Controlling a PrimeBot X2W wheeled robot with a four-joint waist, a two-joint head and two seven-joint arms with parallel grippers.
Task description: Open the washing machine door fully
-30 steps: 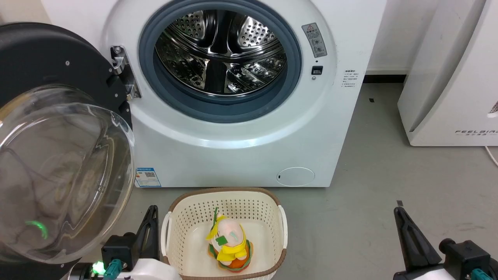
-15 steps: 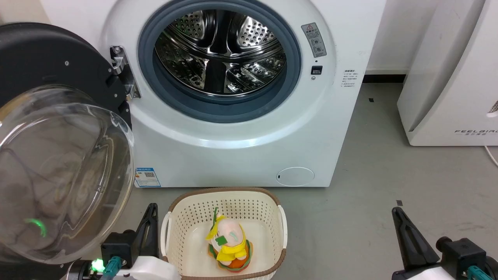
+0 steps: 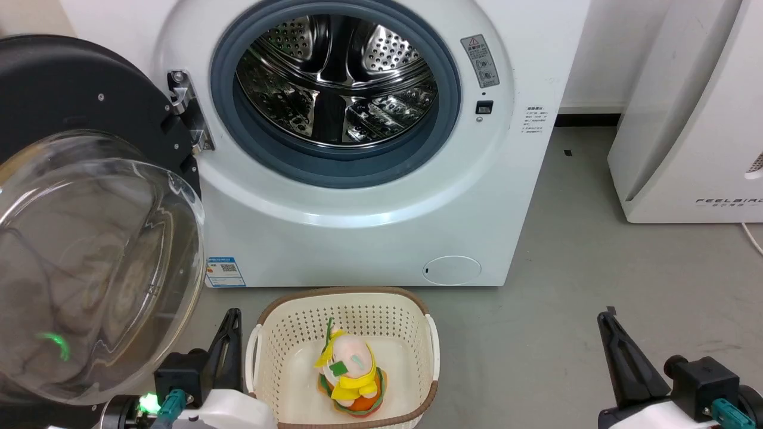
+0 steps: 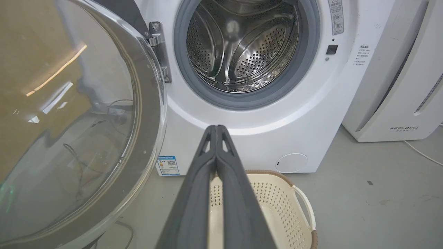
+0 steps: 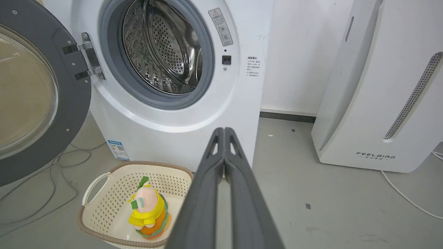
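You have bare floor [image 3: 596,262] right of the basket [image 3: 346,293]. The washing machine door [image 3: 89,226] stands swung wide off the left edge of the washing machine [image 3: 369,238], just left of your left end effector [image 4: 216,128], not touching it. It and your right end effector [image 5: 224,130] are both pinched closed, empty.

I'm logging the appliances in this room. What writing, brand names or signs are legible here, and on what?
"FEELBIRD": white appliance, low on its front.
Blue sticker, low left on the washing machine: QR code, text too small to read.
Warning label beside the drum mouth: red triangle sign, text too small.
Small black print block right of it: too small.
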